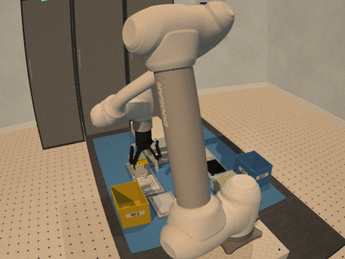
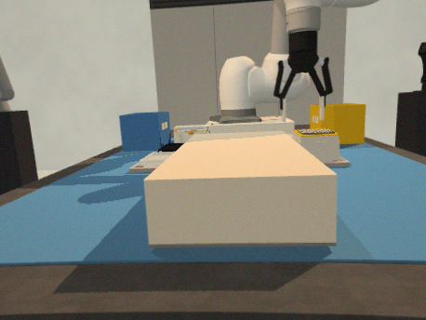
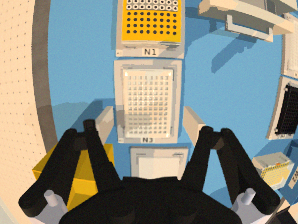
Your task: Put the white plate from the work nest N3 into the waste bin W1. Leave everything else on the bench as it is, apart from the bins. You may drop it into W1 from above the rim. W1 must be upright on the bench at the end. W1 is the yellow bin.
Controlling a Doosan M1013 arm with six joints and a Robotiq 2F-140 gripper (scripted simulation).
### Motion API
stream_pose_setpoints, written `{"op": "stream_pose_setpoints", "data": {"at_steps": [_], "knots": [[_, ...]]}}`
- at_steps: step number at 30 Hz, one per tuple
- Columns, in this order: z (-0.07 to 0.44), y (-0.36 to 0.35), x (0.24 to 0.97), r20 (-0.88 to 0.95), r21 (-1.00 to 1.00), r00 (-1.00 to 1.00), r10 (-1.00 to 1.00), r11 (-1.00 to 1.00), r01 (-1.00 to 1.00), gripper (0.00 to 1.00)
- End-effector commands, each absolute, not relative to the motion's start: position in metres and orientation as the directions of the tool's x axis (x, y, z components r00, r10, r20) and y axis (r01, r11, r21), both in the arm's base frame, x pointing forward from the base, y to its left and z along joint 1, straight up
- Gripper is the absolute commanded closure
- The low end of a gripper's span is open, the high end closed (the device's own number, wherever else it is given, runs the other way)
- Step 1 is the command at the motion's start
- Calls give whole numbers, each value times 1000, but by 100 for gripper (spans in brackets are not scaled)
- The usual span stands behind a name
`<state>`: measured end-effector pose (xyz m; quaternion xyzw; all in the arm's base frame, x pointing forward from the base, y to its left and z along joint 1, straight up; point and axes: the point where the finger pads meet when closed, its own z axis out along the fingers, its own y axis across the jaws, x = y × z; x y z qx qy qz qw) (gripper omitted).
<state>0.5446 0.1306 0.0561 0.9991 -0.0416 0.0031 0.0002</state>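
Note:
The white plate (image 1: 163, 202) (image 3: 157, 163) lies in nest N3 of a row, next to the yellow bin W1 (image 1: 129, 204) (image 2: 342, 122) (image 3: 85, 185). In the wrist view it is in full view between my fingers. The bin stands upright. My gripper (image 1: 143, 157) (image 2: 302, 103) (image 3: 148, 115) is open and empty. It hangs above the row, over the yellow perforated plate (image 1: 141, 163) (image 2: 315, 132) (image 3: 152, 4) and the white plate.
A blue bin (image 1: 254, 168) (image 2: 141, 131) stands at the far side of the blue mat (image 1: 109, 158). A black plate (image 1: 215, 166) and other nests lie between. A large beige box (image 2: 242, 186) stands on the mat. The arm's upright link (image 1: 184, 132) blocks the middle of the top view.

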Motion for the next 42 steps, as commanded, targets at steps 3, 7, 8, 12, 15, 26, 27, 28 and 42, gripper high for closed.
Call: {"op": "stream_pose_setpoints", "data": {"at_steps": [3,7,8,12,15,26,27,28,42], "knots": [[43,131,541,-1,4,996,-85,-996,-85,30],[40,131,541,-1,4,996,-85,-996,-85,30],[39,131,541,-1,4,996,-85,-996,-85,30],[33,131,541,-1,4,996,-85,-996,-85,30],[29,131,541,-1,4,996,-85,-996,-85,30],[17,131,541,-1,4,996,-85,-996,-85,30],[16,131,541,-1,4,996,-85,-996,-85,30],[15,131,541,-1,4,996,-85,-996,-85,30],[4,131,541,-1,4,996,-85,-996,-85,30]]}}
